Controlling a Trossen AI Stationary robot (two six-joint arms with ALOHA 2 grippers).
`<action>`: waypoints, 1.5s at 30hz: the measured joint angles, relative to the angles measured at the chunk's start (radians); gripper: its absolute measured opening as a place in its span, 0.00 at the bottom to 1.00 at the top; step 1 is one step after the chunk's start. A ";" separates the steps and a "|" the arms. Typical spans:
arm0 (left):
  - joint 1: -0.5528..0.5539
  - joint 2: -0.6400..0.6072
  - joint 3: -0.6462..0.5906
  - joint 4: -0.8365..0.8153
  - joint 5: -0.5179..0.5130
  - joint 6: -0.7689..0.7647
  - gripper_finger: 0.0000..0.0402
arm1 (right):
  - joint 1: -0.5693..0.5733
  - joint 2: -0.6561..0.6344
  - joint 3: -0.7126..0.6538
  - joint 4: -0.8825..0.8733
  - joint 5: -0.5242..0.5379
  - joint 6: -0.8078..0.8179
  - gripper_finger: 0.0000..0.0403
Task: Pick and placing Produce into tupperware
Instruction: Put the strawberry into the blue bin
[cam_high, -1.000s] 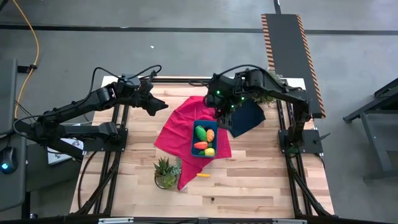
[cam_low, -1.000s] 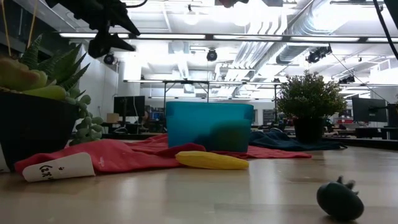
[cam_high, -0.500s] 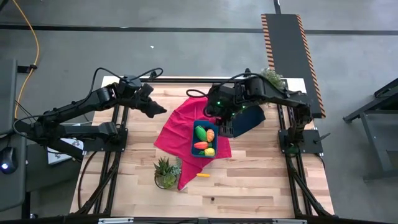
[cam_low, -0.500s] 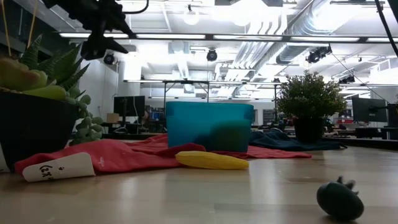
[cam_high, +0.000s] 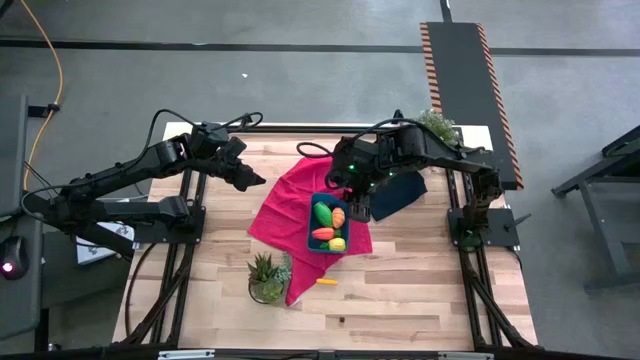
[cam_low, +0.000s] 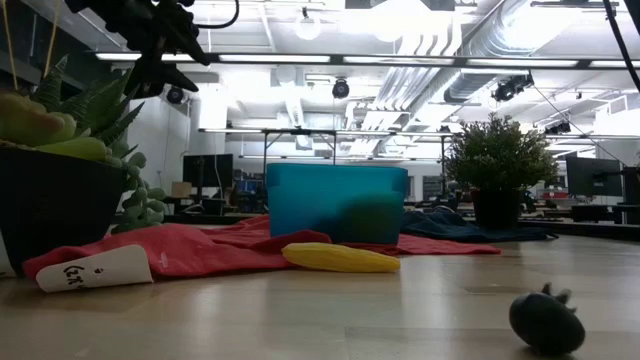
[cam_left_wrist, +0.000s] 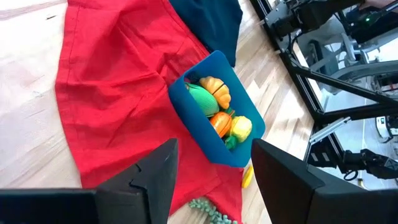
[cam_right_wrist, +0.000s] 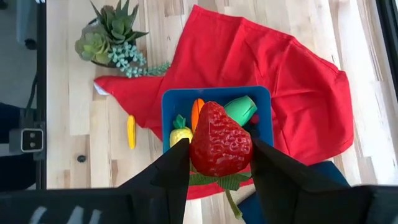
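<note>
Hovering above the far left part of the wooden counter (cam_high: 400, 290), the left end effector (cam_high: 252, 178) has its fingers about half open with nothing between them, just off the left edge of the red cloth (cam_high: 285, 205). A potted succulent (cam_high: 266, 277) stands near the front, touching the cloth's near corner, and a small yellow toy vegetable (cam_high: 327, 282) lies on the bare wood just right of it. The teal-blue tupperware (cam_high: 313, 240) sits on the cloth at the middle, holding a green piece (cam_high: 323, 214), an orange piece (cam_high: 339, 217), a red-orange piece (cam_high: 323, 234) and a yellow piece (cam_high: 337, 244). Just beyond the tub's far right corner, the right end effector (cam_right_wrist: 219, 163) is raised above it and clamps a red toy strawberry (cam_right_wrist: 220, 139) between its fingers. Farther right lies a dark navy cloth (cam_high: 398, 193), with a leafy potted plant (cam_high: 437, 123) at the far right corner.
</note>
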 joint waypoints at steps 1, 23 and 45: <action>0.000 0.000 0.000 -0.001 0.000 0.000 0.48 | 0.000 0.000 0.000 0.005 0.000 0.008 0.34; 0.000 0.000 0.000 -0.002 -0.002 -0.001 0.48 | 0.003 0.135 0.001 0.030 0.030 -0.005 0.34; 0.000 0.000 0.000 -0.002 -0.002 -0.001 0.48 | 0.013 0.288 0.001 0.083 0.032 -0.056 0.34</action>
